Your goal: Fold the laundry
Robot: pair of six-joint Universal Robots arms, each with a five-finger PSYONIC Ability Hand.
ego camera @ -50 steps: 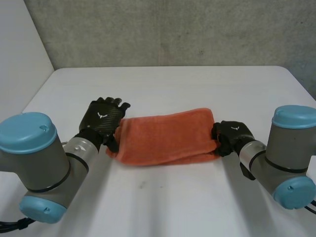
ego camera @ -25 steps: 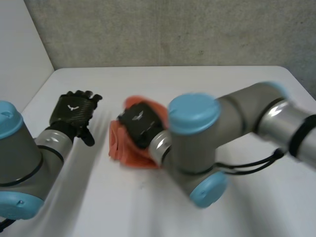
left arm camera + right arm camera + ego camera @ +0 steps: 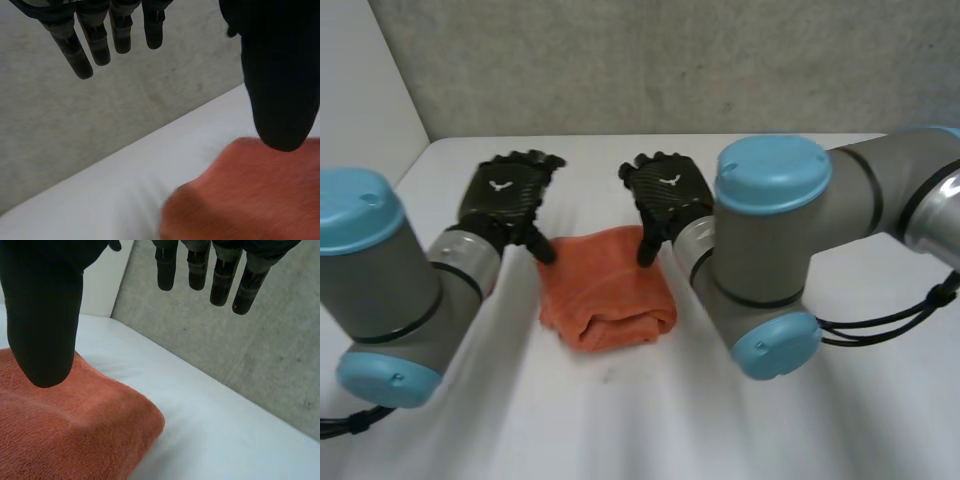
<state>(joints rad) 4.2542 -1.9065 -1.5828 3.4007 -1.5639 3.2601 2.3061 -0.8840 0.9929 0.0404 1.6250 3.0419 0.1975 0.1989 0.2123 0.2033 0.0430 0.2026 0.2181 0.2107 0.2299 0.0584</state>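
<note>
Whereas your right hand (image 3: 665, 195) held the orange towel (image 3: 605, 290) a moment ago, it now hovers spread above the folded bundle (left hand (image 3: 510, 195) likewise, fingers straight) on the white table (image 3: 620, 420).

Across the back, a rough grey concrete wall (image 3: 670, 60), mottled, with small pits and darker flecks. To the left, meeting it in a vertical corner, a smooth pale side wall (image 3: 360, 90), plain and lighter than the concrete. Below both, a white worktop (image 3: 580, 420), matt and smooth, reaching back to the foot of the concrete and, at its far left corner, to the pale wall. Far right corner of the worktop rounded. One small dark mark (image 3: 607, 378) on the near part of the white surface. Soft, even light, no hard glare on wall or worktop. Same pitted concrete in both wrist views, rising straight behind the worktop's far edge.
</note>
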